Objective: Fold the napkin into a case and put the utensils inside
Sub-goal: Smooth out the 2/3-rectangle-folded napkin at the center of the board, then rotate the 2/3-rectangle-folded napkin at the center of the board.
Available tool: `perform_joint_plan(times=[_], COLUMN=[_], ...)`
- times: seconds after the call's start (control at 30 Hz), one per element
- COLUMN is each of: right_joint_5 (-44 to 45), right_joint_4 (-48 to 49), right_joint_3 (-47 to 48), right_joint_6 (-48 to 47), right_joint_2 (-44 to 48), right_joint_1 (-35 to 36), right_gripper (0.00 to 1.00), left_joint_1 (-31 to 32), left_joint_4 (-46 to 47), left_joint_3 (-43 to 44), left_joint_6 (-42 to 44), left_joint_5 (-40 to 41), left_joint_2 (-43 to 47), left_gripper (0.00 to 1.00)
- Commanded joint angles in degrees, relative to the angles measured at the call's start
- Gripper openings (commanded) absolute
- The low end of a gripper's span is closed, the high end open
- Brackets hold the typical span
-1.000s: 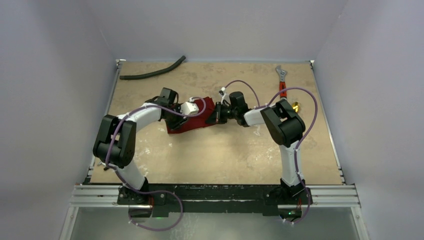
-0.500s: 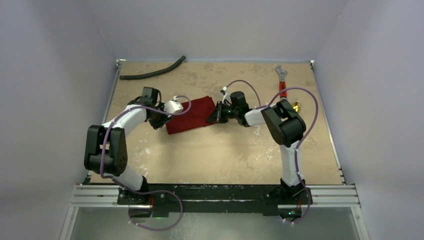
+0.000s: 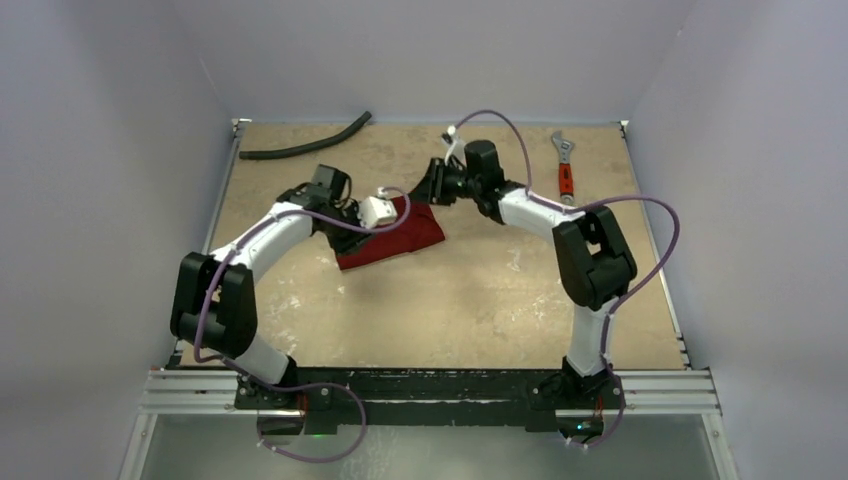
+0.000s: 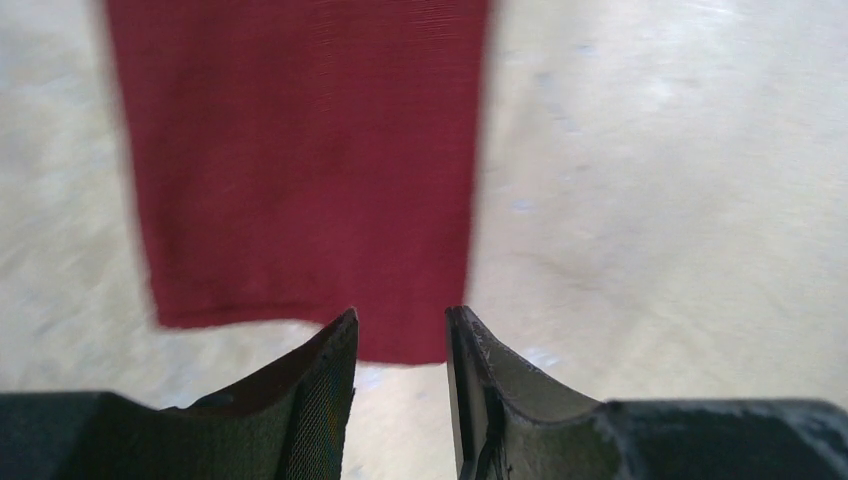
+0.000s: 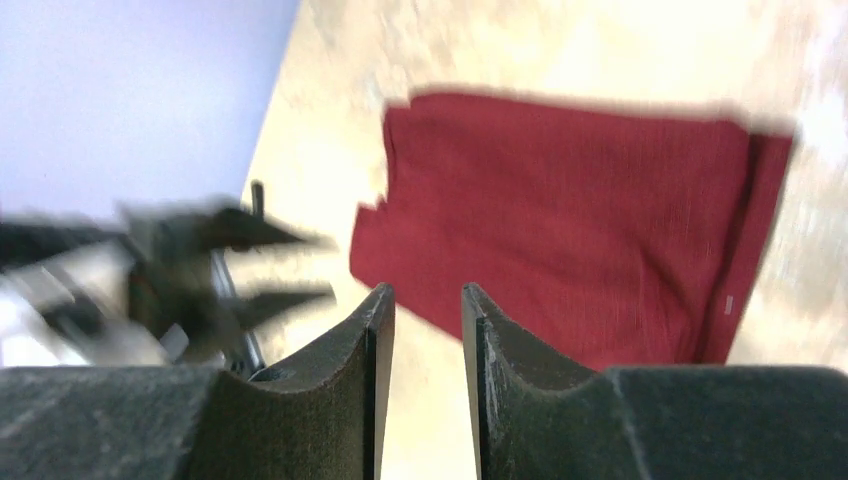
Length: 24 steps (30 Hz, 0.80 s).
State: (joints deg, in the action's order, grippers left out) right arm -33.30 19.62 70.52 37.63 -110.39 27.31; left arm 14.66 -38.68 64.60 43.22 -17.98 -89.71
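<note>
While the napkin (image 3: 395, 235) is lying part-folded, left gripper (image 4: 400, 340) and right gripper (image 5: 428, 310) are both hovering parted, empty; guessing edge-pinching's next.

Both arms look alike on my feed. The left arm (image 3: 268, 232) and the right arm (image 3: 528, 209) have smooth white links between chunky black joint housings (image 3: 214, 300). A thin purple cable (image 3: 670, 211) loops loosely along each arm. I see a white boxy camera (image 3: 379, 210) on the left wrist. Each base sits on a black rail (image 3: 430, 385) with silver aluminium framing. The left end effector (image 4: 400, 320) and the right end effector (image 5: 428, 296) have dark curved fingers with finely textured inner faces.
</note>
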Motion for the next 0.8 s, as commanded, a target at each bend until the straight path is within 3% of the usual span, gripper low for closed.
perform_joint_plan(times=[0.0,0.2,0.43,0.6,0.77], right_joint_5=[6.4,15.4,18.1,17.5,17.2], right_joint_4=[-11.1,-17.5,-21.1,-18.1,-11.1], right_joint_3=[16.0,36.1,45.4,38.6,20.1], right_joint_6=[-8.5,-14.2,-17.3,-18.0,-19.1], right_joint_2=[-5.2,-22.0,-30.3,-29.2,-18.8], right_joint_1=[-0.2,-0.1,0.3,0.7,0.7], right_gripper=[0.33,0.27,0.25,0.22,0.18], left_joint_1=[4.7,5.2,5.7,5.7,5.7], left_joint_4=[-1.0,1.8,6.0,10.4,13.4], left_joint_3=[-4.1,-6.7,-10.3,-9.9,-8.1], left_joint_6=[-0.6,2.2,3.0,0.5,0.8], left_joint_5=[-2.1,0.4,8.8,14.8,17.0], left_joint_2=[-1.4,-3.7,-4.0,-4.5,-5.9], left_gripper=[0.37,0.34,0.31,0.29,0.28])
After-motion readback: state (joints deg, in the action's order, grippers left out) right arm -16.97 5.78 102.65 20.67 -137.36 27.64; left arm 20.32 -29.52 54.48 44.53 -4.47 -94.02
